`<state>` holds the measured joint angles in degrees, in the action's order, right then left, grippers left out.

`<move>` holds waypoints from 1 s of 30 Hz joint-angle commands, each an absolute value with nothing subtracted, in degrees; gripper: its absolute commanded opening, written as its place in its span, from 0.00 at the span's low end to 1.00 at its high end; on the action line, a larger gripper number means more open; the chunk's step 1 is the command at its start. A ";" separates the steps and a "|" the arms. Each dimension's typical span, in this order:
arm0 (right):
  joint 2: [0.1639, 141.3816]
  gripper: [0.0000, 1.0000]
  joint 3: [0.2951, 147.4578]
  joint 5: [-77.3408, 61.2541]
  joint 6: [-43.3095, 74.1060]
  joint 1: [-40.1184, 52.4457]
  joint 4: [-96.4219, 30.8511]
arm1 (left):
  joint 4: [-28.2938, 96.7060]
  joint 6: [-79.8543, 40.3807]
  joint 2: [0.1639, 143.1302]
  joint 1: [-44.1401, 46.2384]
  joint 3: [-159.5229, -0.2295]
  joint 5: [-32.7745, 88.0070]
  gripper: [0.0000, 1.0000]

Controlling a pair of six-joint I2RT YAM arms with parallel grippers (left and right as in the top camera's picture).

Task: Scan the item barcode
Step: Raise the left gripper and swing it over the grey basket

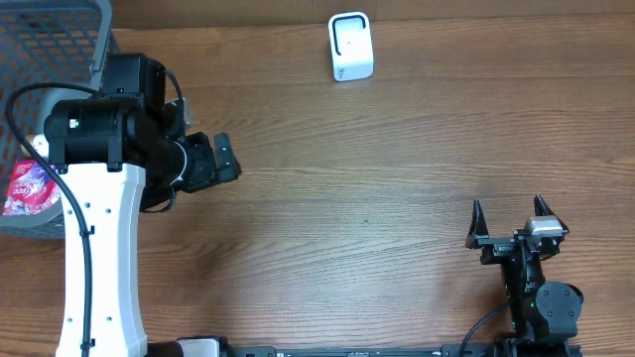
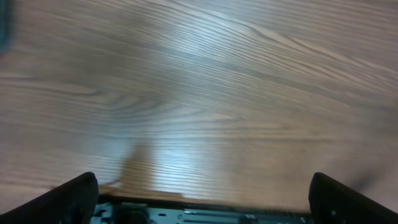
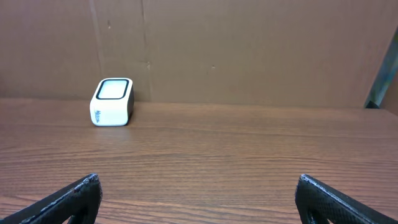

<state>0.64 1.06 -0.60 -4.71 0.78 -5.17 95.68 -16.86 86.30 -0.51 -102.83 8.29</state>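
A white barcode scanner (image 1: 350,46) with a dark-framed window stands at the far middle of the table; the right wrist view shows the scanner (image 3: 112,101) at the far left, against a cardboard wall. A red and white packet (image 1: 28,186) lies in the grey mesh basket (image 1: 60,45) at the left edge. My left gripper (image 1: 228,164) hangs open just right of the basket, over bare wood, its fingers (image 2: 74,198) wide apart and empty. At the near right my right gripper (image 1: 509,216) is also open and empty, far from the scanner.
The left arm's white link and black wrist (image 1: 99,149) overlap the basket's right side and hide part of it. Brown wooden tabletop (image 1: 377,178) lies between the two grippers. A metal post (image 3: 382,74) stands at the far right in the right wrist view.
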 commanded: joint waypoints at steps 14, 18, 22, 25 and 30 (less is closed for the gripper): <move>0.16 1.00 0.45 -0.05 -4.97 0.51 -4.84 | 96.64 -31.31 86.52 -0.73 -104.42 -18.22 1.00; 0.16 1.00 0.45 -0.05 -4.95 0.51 -4.84 | 95.96 -31.33 86.52 -0.73 -104.42 -18.15 1.00; 0.16 1.00 0.45 -0.05 -4.97 0.51 -4.84 | 95.74 -31.33 86.52 -0.73 -104.42 -17.32 1.00; 0.16 1.00 0.45 -0.05 -4.95 0.51 -4.84 | 95.13 -31.29 86.52 -0.73 -104.42 -12.14 1.00; 0.16 1.00 0.45 -0.08 -4.95 0.51 -4.84 | 95.00 -25.02 86.52 -1.67 -108.18 -12.16 1.00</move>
